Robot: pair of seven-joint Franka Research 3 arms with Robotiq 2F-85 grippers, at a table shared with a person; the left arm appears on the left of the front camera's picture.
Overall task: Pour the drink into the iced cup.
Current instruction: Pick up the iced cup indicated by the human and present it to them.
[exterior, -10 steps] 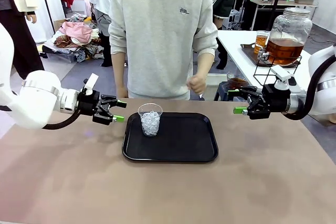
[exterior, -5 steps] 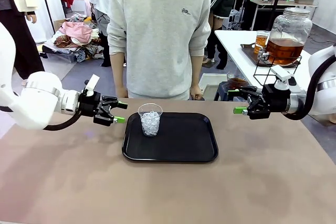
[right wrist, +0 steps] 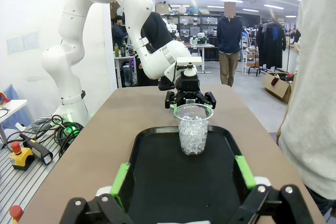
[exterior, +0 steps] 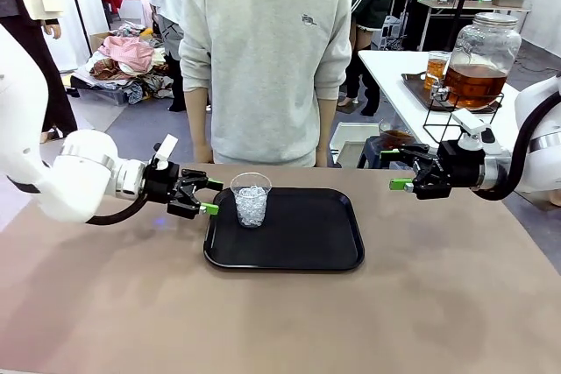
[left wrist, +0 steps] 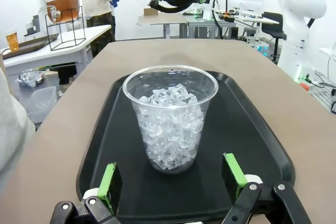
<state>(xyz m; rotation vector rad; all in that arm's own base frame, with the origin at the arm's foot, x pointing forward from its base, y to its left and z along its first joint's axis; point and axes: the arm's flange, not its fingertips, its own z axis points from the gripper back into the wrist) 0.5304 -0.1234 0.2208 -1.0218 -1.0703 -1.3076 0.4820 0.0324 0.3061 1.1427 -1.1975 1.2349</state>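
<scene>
The iced cup (exterior: pixel 252 200), clear plastic packed with ice cubes, stands on the left part of a black tray (exterior: pixel 307 238). My left gripper (exterior: pixel 209 197) is open just left of the cup at cup height, not touching it. In the left wrist view the cup (left wrist: pixel 170 119) stands a little ahead of the green pads (left wrist: pixel 109 184), centred between them. My right gripper (exterior: pixel 399 169) hangs open above the table's right side, well clear of the tray, with nothing in it. The amber drink fills a big glass jar (exterior: pixel 479 59) and a small glass (exterior: pixel 436 67) on a side table.
A person in a grey sweatshirt (exterior: pixel 267 50) stands at the far edge behind the tray, arms hanging. The right wrist view looks along the tray (right wrist: pixel 157 171) to the cup (right wrist: pixel 193 128), with the left gripper (right wrist: pixel 190 103) behind it. Bare brown tabletop (exterior: pixel 263 321) surrounds the tray.
My left arm has moved right and slightly down, bringing its open gripper close to the cup. The person's raised hand has dropped to their side. The right arm is unmoved.
</scene>
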